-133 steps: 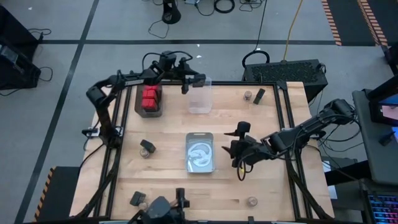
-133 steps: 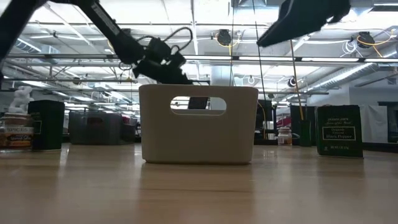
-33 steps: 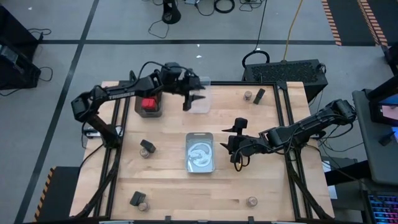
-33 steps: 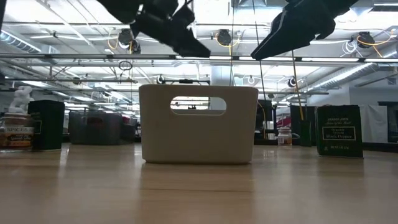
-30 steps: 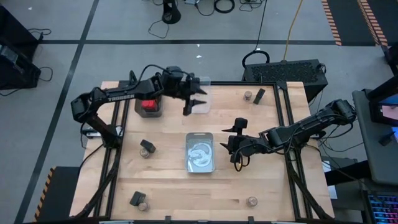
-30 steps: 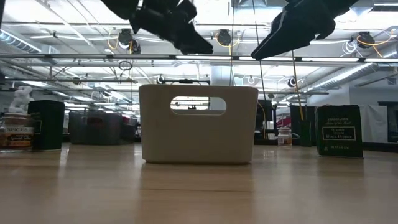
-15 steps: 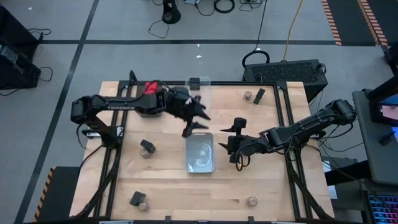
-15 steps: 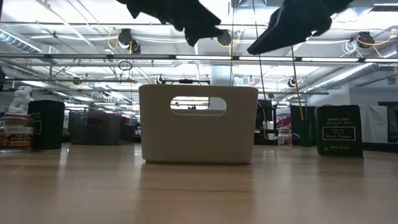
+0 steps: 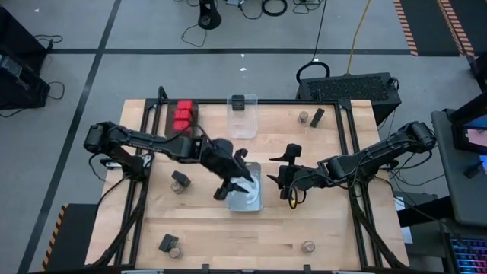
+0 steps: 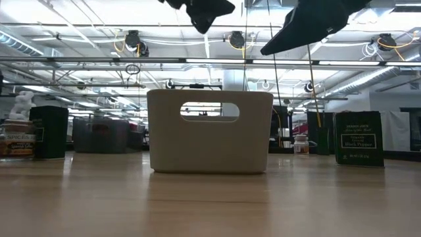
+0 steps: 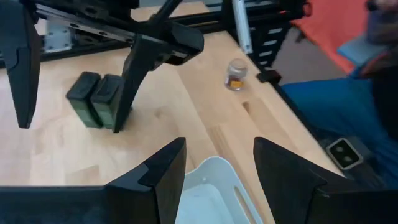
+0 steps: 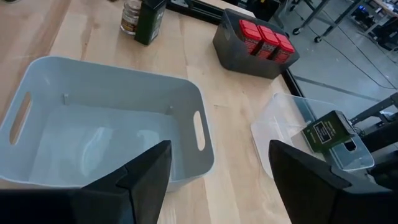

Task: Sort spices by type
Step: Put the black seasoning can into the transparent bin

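Observation:
Three red boxy spices (image 9: 183,116) stand in a dark bin (image 12: 239,56) at the far left. One black boxy spice (image 12: 326,130) lies in the clear bin (image 9: 243,122). Other black boxes and round jars stand loose on the table: a pair (image 9: 179,180) left of centre, a pair (image 9: 310,116) at the far right, two black boxes (image 11: 96,99) and a jar (image 11: 236,73). My left gripper (image 9: 230,189) hangs open over the left rim of the pale tub (image 9: 247,190). My right gripper (image 9: 289,194) hangs open beside the tub's right side. Neither holds anything.
The pale tub (image 10: 209,131) with handle slots sits at the table's middle. Another jar and black box (image 9: 167,243) stand at the near left, a jar (image 9: 308,246) at the near right. Bare wood (image 9: 205,228) lies near the front edge.
My left gripper has swung from above the clear bin toward the table's near edge and now hangs over the pale tub, now empty. The black box it held is now in the clear bin.

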Motion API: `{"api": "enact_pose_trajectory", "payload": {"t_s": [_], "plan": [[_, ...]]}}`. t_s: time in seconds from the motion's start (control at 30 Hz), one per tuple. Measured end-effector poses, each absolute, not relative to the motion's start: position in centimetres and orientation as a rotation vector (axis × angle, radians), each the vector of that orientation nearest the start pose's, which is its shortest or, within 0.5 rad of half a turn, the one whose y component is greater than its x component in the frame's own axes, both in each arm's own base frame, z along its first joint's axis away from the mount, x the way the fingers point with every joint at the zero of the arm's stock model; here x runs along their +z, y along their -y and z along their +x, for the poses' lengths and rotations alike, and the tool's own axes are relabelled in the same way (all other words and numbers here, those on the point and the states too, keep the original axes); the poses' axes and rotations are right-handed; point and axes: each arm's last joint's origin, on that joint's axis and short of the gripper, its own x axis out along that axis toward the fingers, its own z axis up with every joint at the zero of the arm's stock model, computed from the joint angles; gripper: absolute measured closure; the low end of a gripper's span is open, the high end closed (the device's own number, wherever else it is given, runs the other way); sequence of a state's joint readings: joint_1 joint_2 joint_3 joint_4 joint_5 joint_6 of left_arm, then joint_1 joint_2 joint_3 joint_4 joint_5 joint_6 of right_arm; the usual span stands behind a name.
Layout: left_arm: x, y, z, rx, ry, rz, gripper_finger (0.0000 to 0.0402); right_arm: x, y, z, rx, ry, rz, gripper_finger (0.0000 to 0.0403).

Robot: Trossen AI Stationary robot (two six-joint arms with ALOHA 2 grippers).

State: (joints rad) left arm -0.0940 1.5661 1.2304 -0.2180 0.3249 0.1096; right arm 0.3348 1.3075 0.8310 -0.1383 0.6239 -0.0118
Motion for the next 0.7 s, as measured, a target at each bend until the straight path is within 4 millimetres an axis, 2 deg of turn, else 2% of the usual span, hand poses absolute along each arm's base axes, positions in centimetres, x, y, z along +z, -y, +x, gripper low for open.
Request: {"api": "enact_pose_trajectory", "payload": {"t_s": [0.3, 0.47, 0.7], "plan": [[29.7, 8.9, 34.3, -0.322, -0.490, 0.106, 0.0208, 24.5, -7.3, 26.0, -0.290, -0.565, -0.258, 0.0151], [29.9, 9.7, 34.2, -0.323, -0.467, 0.112, 0.0208, 24.4, -7.3, 26.0, -0.289, -0.575, -0.263, 0.0151], [30.0, 9.3, 33.6, -0.251, -0.510, 0.138, 0.0208, 24.4, -7.3, 26.0, -0.289, -0.575, -0.263, 0.0151]]}}
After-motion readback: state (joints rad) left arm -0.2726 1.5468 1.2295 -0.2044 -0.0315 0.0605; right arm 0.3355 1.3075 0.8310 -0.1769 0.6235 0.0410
